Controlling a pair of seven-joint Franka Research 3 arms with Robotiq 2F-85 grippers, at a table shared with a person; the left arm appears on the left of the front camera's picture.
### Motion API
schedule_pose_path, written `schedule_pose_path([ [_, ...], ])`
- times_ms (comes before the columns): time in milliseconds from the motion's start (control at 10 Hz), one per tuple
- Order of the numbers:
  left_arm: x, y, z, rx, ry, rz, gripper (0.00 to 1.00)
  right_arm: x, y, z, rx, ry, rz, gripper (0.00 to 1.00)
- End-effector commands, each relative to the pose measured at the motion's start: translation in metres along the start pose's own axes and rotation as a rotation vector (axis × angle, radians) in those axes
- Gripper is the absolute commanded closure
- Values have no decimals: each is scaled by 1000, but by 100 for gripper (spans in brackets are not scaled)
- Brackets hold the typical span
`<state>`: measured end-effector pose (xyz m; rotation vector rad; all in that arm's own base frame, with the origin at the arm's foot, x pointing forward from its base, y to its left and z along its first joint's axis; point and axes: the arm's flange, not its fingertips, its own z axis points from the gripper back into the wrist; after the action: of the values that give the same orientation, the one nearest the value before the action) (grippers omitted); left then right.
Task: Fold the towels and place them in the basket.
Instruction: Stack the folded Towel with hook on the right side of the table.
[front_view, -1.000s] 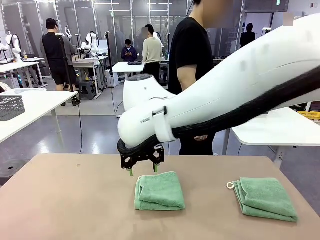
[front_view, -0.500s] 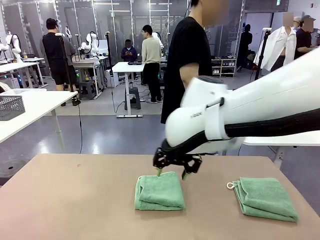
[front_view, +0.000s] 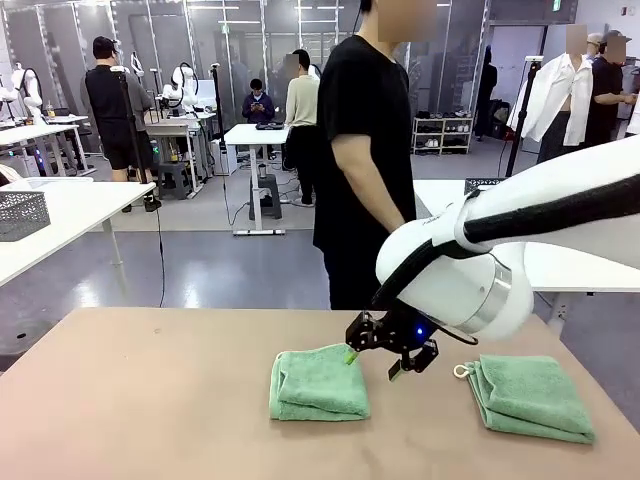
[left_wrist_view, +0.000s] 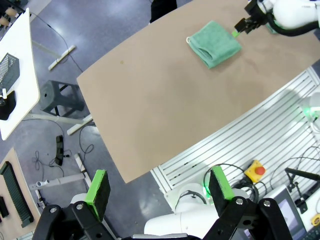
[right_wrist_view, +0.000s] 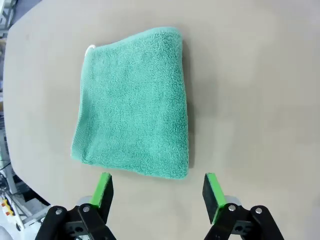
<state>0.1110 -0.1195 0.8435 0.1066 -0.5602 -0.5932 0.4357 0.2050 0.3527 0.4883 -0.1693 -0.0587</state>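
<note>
Your right end effector hangs just above the brown surface, between two folded mint-green towels, fingers spread wide and holding nothing. One green pad sits right at the far right corner of the middle towel; you can't tell from the front view whether it touches. The right towel lies near the surface's right side, folded, with its small white loop at the corner facing the end effector. In the right wrist view the same end effector shows both green pads apart, with a folded towel flat on the surface beyond them, clear of the fingers. Your left end effector is high up and off the surface's edge, jaws wide, empty, looking down on the whole surface with one towel at the far end beside the right arm. A person in a black shirt stands at the far side of the surface.
</note>
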Motion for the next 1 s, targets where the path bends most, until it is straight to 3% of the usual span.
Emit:
schedule_pose_path([
  [0, -5, -6, 8, 3, -12, -10, 0, 6, -21, -24, 82, -14, 23, 10],
  [400, -5, -6, 8, 3, -12, -10, 0, 15, -42, -59, 174, -51, 13, 10],
  [900, -5, -6, 8, 3, -12, -10, 0, 33, -48, -90, 258, -15, 19, 10],
])
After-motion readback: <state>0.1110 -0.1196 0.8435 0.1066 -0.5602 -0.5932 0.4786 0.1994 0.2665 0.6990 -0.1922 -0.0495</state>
